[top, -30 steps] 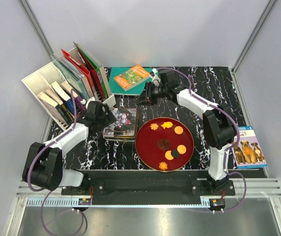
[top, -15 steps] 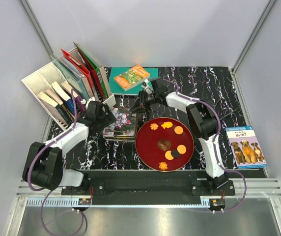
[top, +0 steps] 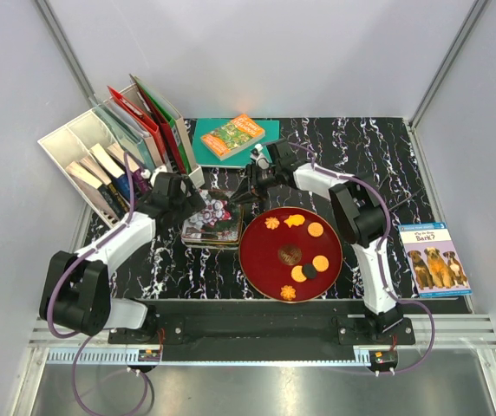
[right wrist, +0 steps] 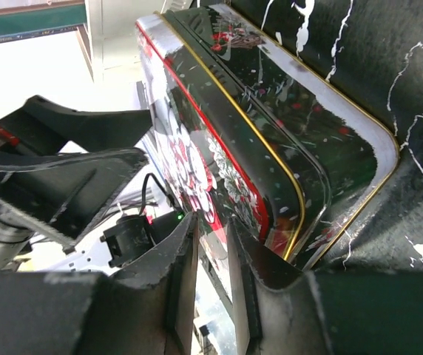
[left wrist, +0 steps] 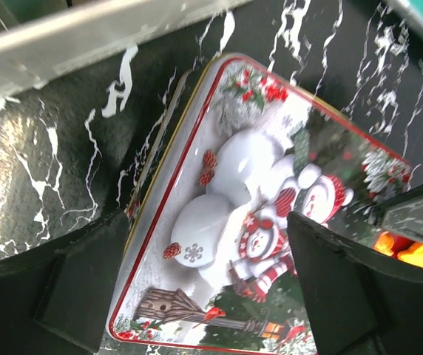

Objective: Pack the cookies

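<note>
We're working at the table (top: 378, 156): plate (top: 261, 260) is sitting just beside the tin (left wrist: 256, 200). L hand (left wrist: 211, 288) is hovering over tin, fingers spread wide; R hand (right wrist: 213, 222) is just over tin's rim. Cookies (top: 316, 230) are lying on plate.

I work inside a booth of plain pale grey walls (top: 265, 52), one at the back and one slanting in on either side of me. Silver metal posts (top: 64, 48) run up the two back corners. The table (top: 387, 147) before me is black with white marble veins, and it shines a little under soft, even light that casts hardly any shadow. Along my near edge lies a black bar (top: 257, 325), then a silver slotted rail (top: 265, 355), then a dull brushed metal floor (top: 257, 390). At the table's back left corner a white filing rack (top: 70, 139) stands at an angle, with books (top: 101, 169) and folders (top: 157, 121) upright in it
</note>
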Action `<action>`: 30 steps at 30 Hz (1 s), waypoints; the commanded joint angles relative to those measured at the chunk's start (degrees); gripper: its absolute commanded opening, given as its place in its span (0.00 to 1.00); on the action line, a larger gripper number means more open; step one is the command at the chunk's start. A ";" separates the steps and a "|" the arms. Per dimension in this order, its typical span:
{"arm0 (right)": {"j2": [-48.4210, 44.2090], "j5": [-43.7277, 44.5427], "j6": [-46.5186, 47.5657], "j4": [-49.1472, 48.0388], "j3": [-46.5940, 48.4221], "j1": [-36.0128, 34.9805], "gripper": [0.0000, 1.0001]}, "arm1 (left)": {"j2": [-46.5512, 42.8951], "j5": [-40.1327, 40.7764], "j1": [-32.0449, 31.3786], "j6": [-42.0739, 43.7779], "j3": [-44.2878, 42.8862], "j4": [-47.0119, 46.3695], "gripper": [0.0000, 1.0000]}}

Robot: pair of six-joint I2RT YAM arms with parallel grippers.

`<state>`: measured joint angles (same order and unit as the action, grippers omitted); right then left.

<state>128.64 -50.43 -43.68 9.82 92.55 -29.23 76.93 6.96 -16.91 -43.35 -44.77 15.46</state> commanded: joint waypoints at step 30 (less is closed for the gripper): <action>-50.05 49.09 26.18 23.48 -15.70 -0.82 0.41 | -24.27 3.58 -3.90 11.62 -7.70 23.47 0.99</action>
<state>83.29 -16.60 -24.67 27.22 85.76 -29.54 54.72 12.36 -17.10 -33.98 -53.52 38.15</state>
